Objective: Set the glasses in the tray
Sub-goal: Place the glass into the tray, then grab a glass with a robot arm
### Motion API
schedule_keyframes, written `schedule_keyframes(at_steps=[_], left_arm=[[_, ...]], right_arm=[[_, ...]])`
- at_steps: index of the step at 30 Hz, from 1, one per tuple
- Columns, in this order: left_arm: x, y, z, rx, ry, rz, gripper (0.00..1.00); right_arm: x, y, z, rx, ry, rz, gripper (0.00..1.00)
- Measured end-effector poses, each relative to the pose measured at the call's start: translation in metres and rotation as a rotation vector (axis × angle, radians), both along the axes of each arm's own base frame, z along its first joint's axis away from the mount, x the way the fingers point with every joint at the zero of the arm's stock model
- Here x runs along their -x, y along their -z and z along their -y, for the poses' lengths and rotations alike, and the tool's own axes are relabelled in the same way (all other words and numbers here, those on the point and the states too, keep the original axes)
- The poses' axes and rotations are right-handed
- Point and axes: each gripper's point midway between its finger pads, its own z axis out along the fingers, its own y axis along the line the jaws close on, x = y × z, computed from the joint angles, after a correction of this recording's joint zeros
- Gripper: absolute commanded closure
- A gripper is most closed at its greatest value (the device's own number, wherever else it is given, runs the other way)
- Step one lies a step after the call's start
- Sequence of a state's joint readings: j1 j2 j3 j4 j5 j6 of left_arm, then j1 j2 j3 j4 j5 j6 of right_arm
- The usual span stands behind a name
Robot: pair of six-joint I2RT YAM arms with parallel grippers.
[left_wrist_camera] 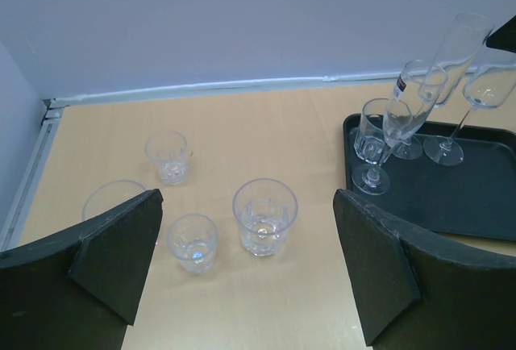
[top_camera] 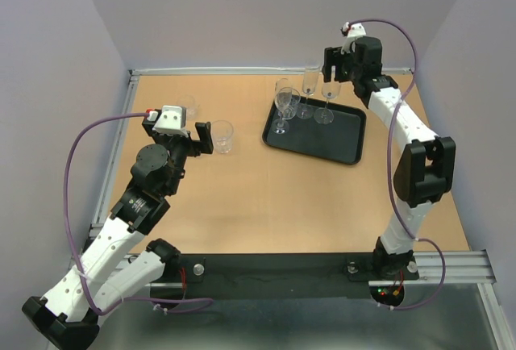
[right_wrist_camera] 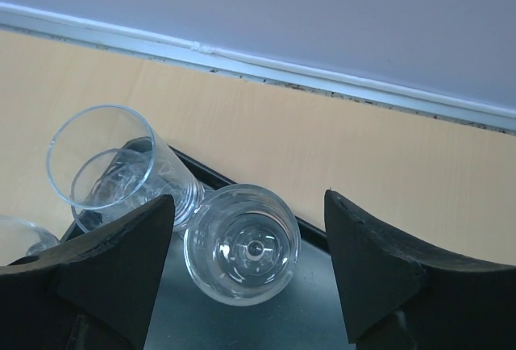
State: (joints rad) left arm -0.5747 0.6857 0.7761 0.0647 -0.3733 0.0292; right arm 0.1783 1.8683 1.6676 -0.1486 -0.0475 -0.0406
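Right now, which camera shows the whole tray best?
Top external: the tray appears almost whole, seen from above. Left wrist crops it at the frame edge; right wrist shows only a strip under two glasses.

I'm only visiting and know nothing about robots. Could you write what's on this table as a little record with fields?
tray: black, on the right of the table
stemmed glasses: standing in the tray
tumblers: four, on the bare table at left
left pincer: open, by the tumblers
right pincer: open, above the far stemmed glasses
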Motion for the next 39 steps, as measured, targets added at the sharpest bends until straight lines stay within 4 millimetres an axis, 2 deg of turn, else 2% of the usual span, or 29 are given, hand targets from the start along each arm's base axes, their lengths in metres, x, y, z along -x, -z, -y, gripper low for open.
schedule_keyframes(at_steps=[8, 17, 20, 25, 30, 33, 39], left_arm=[[0.0, 0.0, 0.0, 0.0, 0.0, 0.0, 0.01], [0.0, 0.0, 0.0, 0.0, 0.0, 0.0, 0.01], [0.0, 0.0, 0.0, 0.0, 0.0, 0.0, 0.01], [0.001, -0.001, -0.001, 0.003, 0.0, 0.004, 0.01], [0.001, -0.002, -0.001, 0.004, 0.001, 0.006, 0.01], [0.002, -0.002, 0.0, 0.004, 0.003, 0.007, 0.01], [0.003, -0.004, -0.001, 0.009, 0.006, 0.014, 0.01]], right_arm=[[0.015, -0.051, 0.003, -0.01, -0.003, 0.094, 0.2], [0.043, -0.092, 0.009, 0.014, -0.013, 0.175, 0.2], [0.054, -0.107, 0.009, 0.047, -0.049, 0.203, 0.2], [0.089, -0.121, 0.007, 0.114, -0.153, 0.222, 0.2], [0.109, -0.117, 0.021, 0.145, -0.194, 0.207, 0.2], [0.114, -0.106, 0.044, 0.143, -0.178, 0.178, 0.2], [0.128, -0.066, 0.098, 0.119, -0.101, 0.077, 0.2]])
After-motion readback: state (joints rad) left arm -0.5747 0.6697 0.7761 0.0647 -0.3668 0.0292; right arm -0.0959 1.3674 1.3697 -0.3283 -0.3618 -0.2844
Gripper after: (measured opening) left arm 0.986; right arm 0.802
